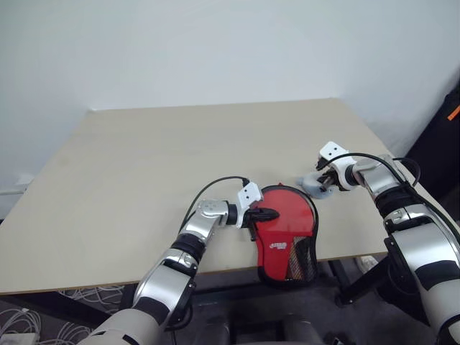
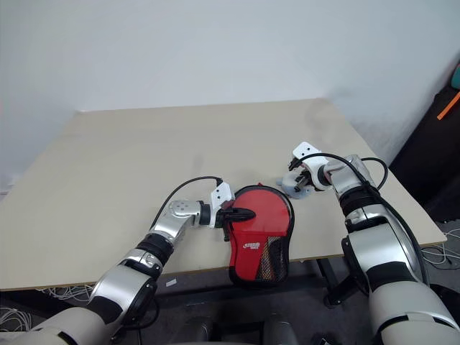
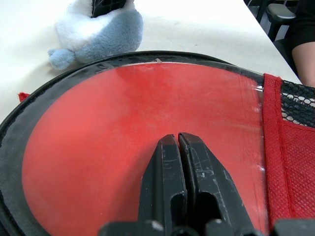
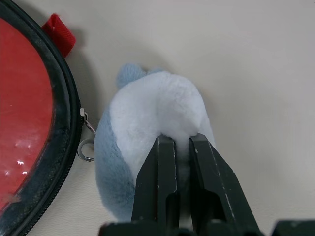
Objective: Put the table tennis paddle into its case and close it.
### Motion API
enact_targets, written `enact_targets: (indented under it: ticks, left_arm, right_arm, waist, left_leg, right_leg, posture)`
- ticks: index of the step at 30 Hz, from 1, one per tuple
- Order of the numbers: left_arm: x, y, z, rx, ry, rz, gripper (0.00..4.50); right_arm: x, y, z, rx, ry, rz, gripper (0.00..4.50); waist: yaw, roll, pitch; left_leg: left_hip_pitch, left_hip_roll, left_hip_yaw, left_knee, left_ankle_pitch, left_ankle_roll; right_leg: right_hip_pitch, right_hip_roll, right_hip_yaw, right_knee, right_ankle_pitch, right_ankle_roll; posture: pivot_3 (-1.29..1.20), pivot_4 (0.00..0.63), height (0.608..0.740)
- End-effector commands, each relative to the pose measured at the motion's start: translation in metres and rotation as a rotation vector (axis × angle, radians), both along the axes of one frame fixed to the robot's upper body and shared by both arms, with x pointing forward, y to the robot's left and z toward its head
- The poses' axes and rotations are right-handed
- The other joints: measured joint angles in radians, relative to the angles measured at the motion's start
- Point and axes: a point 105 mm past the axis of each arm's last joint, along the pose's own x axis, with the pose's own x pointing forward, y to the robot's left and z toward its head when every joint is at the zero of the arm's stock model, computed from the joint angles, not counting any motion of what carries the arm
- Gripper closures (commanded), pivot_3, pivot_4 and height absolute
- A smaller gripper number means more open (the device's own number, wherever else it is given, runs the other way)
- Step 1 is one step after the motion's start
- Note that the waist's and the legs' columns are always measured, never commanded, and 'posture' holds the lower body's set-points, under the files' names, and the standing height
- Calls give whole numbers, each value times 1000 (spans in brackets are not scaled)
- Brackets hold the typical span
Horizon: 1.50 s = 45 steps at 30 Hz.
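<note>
While our left claw (image 3: 178, 142) rests with its fingers pressed together on the clear window of the case (image 1: 286, 233), our right claw (image 4: 182, 142) pinches the fur of a pale blue-grey plush toy (image 4: 152, 147) just beside the case's round end. We see the case lying red side up at the near edge of the table (image 1: 144, 180), its mesh end hanging over that edge. Red shows behind the window; whether that is the paddle, we cannot tell.
</note>
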Motion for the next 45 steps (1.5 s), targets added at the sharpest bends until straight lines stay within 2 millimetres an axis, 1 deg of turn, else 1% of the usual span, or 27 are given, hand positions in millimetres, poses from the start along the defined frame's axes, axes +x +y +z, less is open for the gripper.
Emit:
enact_targets:
  ticks: [1,6,10,12,17,20,23,28,33,36,40,45]
  left_arm:
    - [-16,-1,-26,72,82,-38,4500]
    - [-18,0,-29,81,94,-44,4500]
    - [-19,-1,-30,85,100,-53,4500]
    - [-19,-1,-29,85,101,-55,4500]
    - [-21,-2,-30,90,103,-66,4500]
    - [-22,-3,-31,96,108,-78,4500]
    - [-23,-5,-31,99,111,-84,4500]
    - [-25,-11,-30,96,113,-105,4500]
    - [-26,-14,-29,96,113,-123,4500]
    - [-26,-15,-29,100,113,-129,4500]
    - [-24,-13,-29,111,111,-132,4500]
    - [-17,-13,-23,114,102,-119,4500]
  right_arm:
    - [3,-14,11,-21,-24,-31,4466]
    - [2,-23,16,-24,-41,-50,4466]
    - [-4,-39,20,-35,-41,-51,4466]
    - [-10,-43,21,-36,-32,-32,4466]
    - [-26,-62,23,-60,-17,-13,4466]
    - [-35,-70,29,-66,-17,-9,4466]
    - [-45,-74,36,-74,-24,10,4466]
    - [-68,-72,45,-71,-24,92,4466]
    - [-89,-69,46,-59,-12,165,4466]
    - [-96,-68,46,-62,-7,184,4466]
    - [-111,-63,46,-47,8,246,4466]
    - [-120,-63,47,-42,16,258,4466]
  waist:
    - [0,0,0]
    - [0,0,0]
    - [2,0,0]
    - [1,0,0]
    - [3,1,0]
    - [11,1,0]
    - [26,1,0]
    - [47,1,0]
    - [54,0,0]
    - [54,0,1]
    - [60,0,1]
    - [60,-1,1]
  left_leg:
    - [0,0,0,0,0,0]
    - [0,0,0,0,0,0]
    - [-1,-1,0,0,0,0]
    - [-1,-2,0,0,-1,1]
    - [-1,-3,0,1,-1,2]
    - [-2,-3,0,2,-1,2]
    - [-2,-3,1,4,-2,3]
    - [-4,-3,0,8,-4,4]
    - [-6,-3,1,12,-6,5]
    - [-6,-3,1,12,-6,5]
    - [-6,-3,1,12,-6,5]
    - [-7,-3,0,13,-6,5]
  right_leg:
    - [0,0,0,0,0,0]
    - [0,0,0,0,0,0]
    - [0,-1,0,0,-1,1]
    - [0,-2,0,0,-1,2]
    - [0,-3,0,0,-1,2]
    - [0,-3,1,0,-2,3]
    - [0,-3,1,0,-2,3]
    - [-1,-3,0,0,-2,3]
    - [-1,-3,1,-1,-2,4]
    - [-1,-3,1,-1,-3,3]
    - [-1,-3,0,-1,-3,3]
    - [-1,-3,0,-1,-4,3]
  posture:
    - [0,0,740]
    - [0,0,740]
    - [0,0,740]
    - [0,0,740]
    - [0,0,740]
    - [0,0,740]
    - [0,0,740]
    - [0,0,740]
    - [0,0,740]
    - [0,0,740]
    - [0,0,740]
    - [0,0,740]
